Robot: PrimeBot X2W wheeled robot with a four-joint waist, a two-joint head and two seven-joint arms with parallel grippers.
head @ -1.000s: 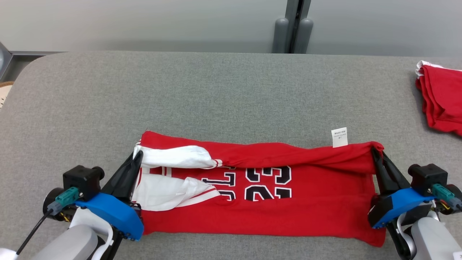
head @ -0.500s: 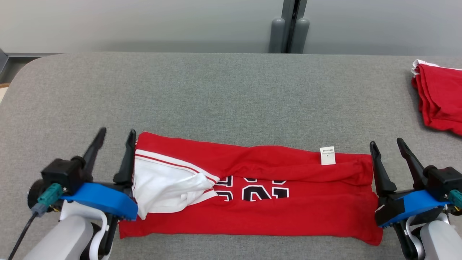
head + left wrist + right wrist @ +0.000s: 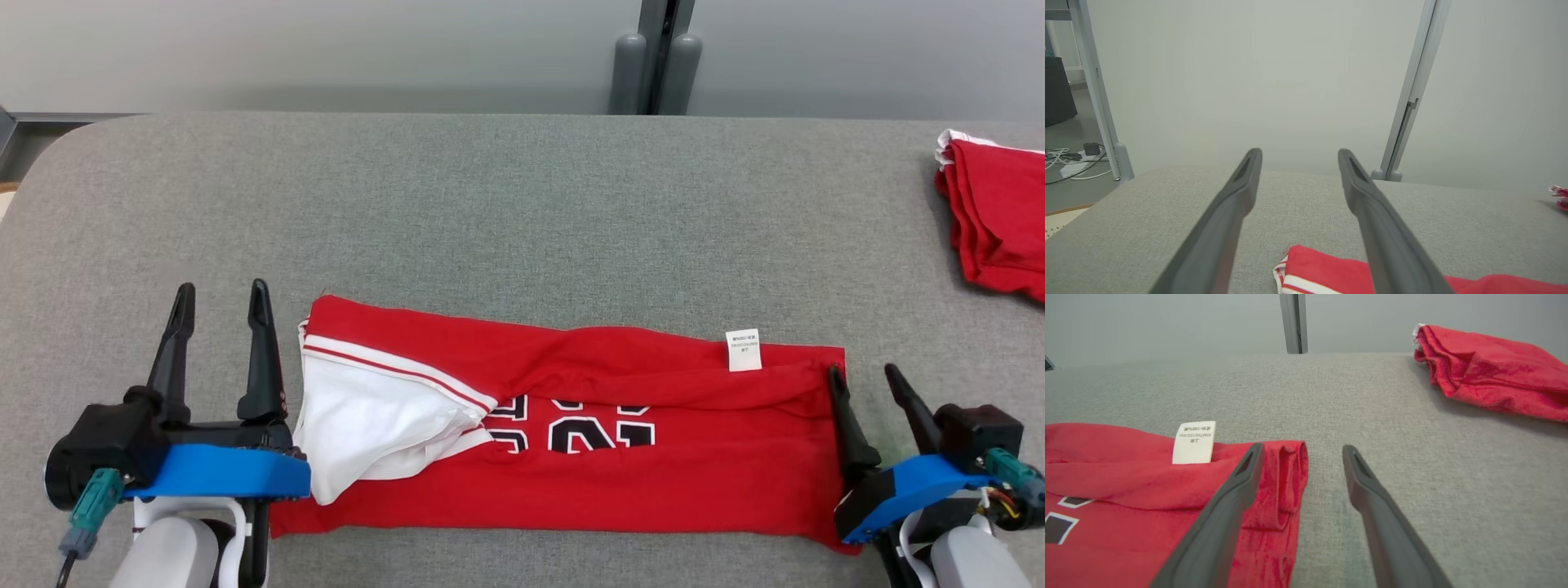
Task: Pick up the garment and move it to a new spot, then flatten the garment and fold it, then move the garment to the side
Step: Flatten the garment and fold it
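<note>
I have the garment (image 3: pixel 571 457) lying flat along the near edge of the bench (image 3: pixel 522 204), stretched left to right between my two arms. As I read it, it has already been moved and spread out, and one lengthwise fold is in: the far half lies over the near half and covers the top of the black numbers. That fold looks rough to me. The upper layer is rumpled along its edge, a white label (image 3: pixel 743 349) sticks up near the right end, and a white panel shows at the left end. The left gripper (image 3: pixel 222 286) stands just beside the garment's left end, fingers spread and holding nothing. The right gripper (image 3: pixel 863 371) is at the right end, also spread and empty; in its wrist view one finger lies over the red hem and the other over bare bench. I judge that the crosswise folding remains, and then the shift to the side. A second red cloth (image 3: pixel 996 220) sits at the far right edge, well apart.
</note>
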